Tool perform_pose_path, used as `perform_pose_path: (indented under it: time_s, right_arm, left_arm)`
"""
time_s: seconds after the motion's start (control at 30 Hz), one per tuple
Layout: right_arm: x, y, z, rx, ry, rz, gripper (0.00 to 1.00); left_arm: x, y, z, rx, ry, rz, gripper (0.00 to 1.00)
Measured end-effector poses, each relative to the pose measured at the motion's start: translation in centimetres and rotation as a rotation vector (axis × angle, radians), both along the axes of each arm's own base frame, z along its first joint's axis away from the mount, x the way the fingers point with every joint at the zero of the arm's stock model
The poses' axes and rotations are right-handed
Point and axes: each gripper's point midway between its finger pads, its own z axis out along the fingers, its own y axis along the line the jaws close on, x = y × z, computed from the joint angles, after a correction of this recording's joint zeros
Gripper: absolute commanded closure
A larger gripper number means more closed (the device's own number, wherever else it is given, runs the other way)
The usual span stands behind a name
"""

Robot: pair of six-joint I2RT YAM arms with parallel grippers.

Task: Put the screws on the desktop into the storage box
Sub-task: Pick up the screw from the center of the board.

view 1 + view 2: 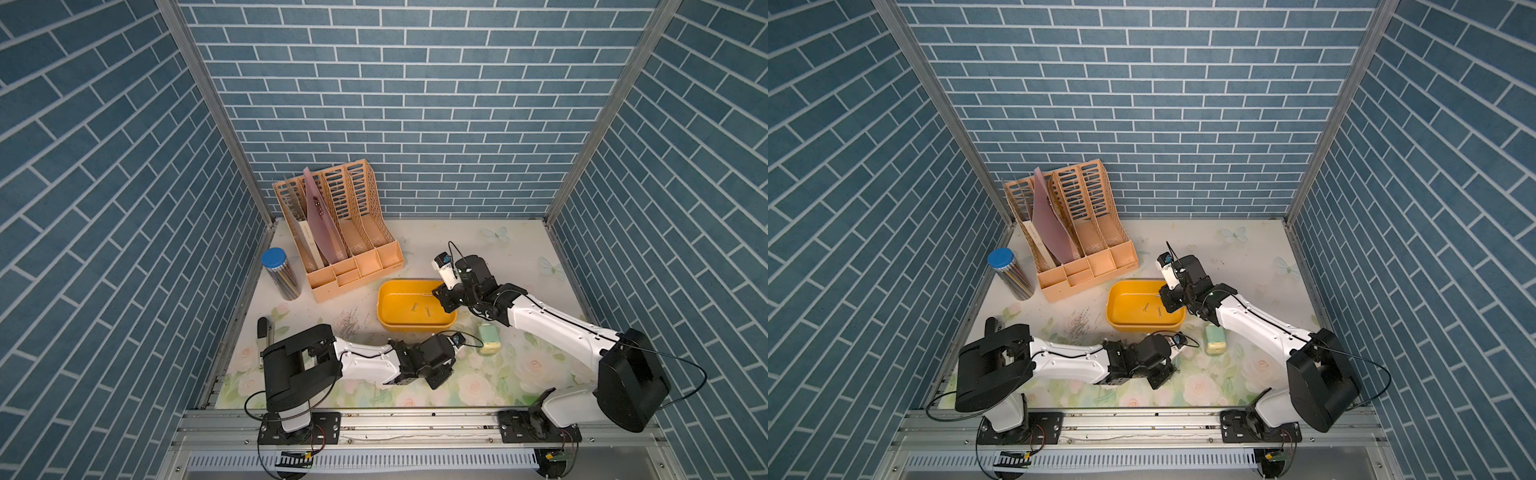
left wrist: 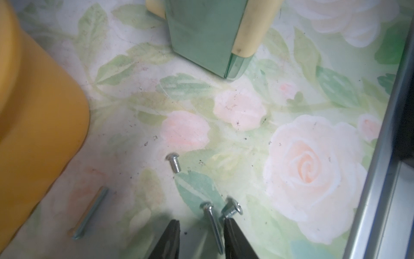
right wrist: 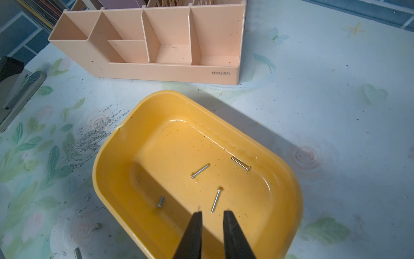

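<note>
The left gripper [image 2: 201, 223] stands low over the desktop [image 2: 246, 148] — a pale cream surface printed with pink roses and green leaves. Its two black fingers [image 2: 172, 237] are apart by a moderate gap. In that gap a long silvery metal screw [image 2: 214, 226] lies flat on the desktop, close along one finger. The other finger is clearly away from it, so the screw is not gripped. Just at the tip of the nearer finger lies a short wide-headed screw [image 2: 233, 210]. A second short screw [image 2: 174, 163] lies further ahead, apart from the fingers. Another long screw [image 2: 89, 214] lies near the outer wall of the shallow yellow-orange plastic storage box [image 2: 33, 134]. Beyond them stands a small pale green case [image 2: 201, 33] with a cream edge.

The right gripper [image 3: 212, 215] hangs above one end of the storage box. Its jaws are narrow — only a thin gap — and they hold nothing. Four screws lie on the box floor: a central long screw [image 3: 200, 170], a long screw by the wall [image 3: 240, 163], a long screw near the fingertips [image 3: 216, 200] and a short screw in shadow [image 3: 160, 201]. Behind the box stands a peach plastic organizer [image 3: 156, 69] with open compartments.
</note>
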Motion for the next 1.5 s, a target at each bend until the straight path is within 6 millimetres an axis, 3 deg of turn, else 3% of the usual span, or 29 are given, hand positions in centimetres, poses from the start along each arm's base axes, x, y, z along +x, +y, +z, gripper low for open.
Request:
perform_pose_path:
  time_s: [0.23,0.8,1.07,1.27,1.5]
  right_arm:
    - [-0.2,-0.2,0.2,0.004,-0.005,0.0,0.79]
    - [-0.5,-0.5,1.6,0.027,-0.036,-0.002,0.78]
    - [-0.6,-0.9,2.4,0.034,-0.06,-0.015,0.78]
    - [-0.6,-1.3,3.5,0.048,-0.093,-0.027,0.78]
    - [-0.5,-1.5,3.5,0.047,-0.102,-0.035,0.78]
  left_arm:
    - [-0.3,0.3,-0.6,0.038,0.005,0.004,0.66]
    - [0.2,0.7,-0.8,0.135,-0.012,0.034,0.82]
    - [0.0,0.6,-1.0,0.174,-0.012,0.029,0.83]
    - [0.0,0.6,-0.9,0.19,-0.024,0.032,1.0]
    - [0.0,0.5,-1.0,0.233,-0.047,0.04,1.0]
